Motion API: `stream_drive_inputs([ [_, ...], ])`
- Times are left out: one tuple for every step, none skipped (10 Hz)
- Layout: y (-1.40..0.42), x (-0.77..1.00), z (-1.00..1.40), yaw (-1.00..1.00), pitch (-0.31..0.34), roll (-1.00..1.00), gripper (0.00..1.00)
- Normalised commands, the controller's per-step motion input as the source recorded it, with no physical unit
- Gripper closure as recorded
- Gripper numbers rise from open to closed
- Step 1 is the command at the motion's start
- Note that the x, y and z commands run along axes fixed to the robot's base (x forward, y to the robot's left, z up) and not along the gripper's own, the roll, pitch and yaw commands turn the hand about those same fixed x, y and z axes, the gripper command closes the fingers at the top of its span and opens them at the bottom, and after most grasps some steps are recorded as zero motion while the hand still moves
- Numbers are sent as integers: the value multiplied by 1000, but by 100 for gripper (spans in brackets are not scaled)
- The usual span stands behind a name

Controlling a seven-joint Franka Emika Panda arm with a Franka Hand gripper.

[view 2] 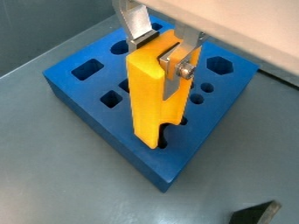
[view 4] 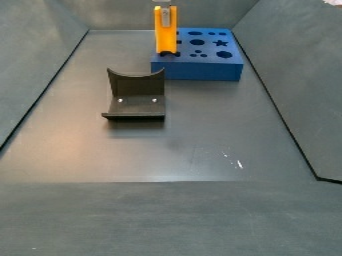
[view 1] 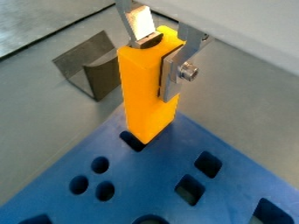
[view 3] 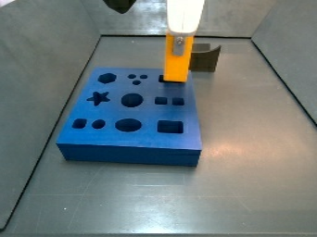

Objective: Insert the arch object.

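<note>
**Hand clamped, pointing straight down**

The two-finger hand (view 1: 158, 54) is hanging vertically, its flat silver finger plates (view 2: 179, 63) pressing both sides of the slim bright orange-yellow plastic bar (view 2: 153, 92). In a side view the white wrist is showing above the hand (view 3: 180, 43).

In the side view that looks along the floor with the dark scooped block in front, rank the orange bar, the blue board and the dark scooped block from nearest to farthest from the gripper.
1. Orange bar: clamped in the gripper, upright at the board's near corner.
2. Blue board: directly under the bar, at the far end of the floor.
3. Dark scooped block: alone on the floor, well short of the board.
</note>
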Motion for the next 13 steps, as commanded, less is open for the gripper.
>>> stream_drive_inputs([
  [0,-283,0,149,-57,-57,100],
  [69,-209,0,46,-16,-36,100],
  [9,0,0,0,0,-27,100],
  [11,31,-20,-17,6,-20,100],
  [34,123,-77,-6,16,-24,100],
  [9,186,-109,0,26,-26,100],
  [20,143,-137,-14,30,-6,100],
  [0,157,-169,-23,23,-13,100],
  [0,131,-271,-29,0,-46,100],
  [26,0,-391,-31,0,-27,100],
  [111,0,-529,-9,-23,-67,100],
  [140,-146,-491,0,-43,-47,100],
  [69,-183,-351,0,-19,-21,100],
])
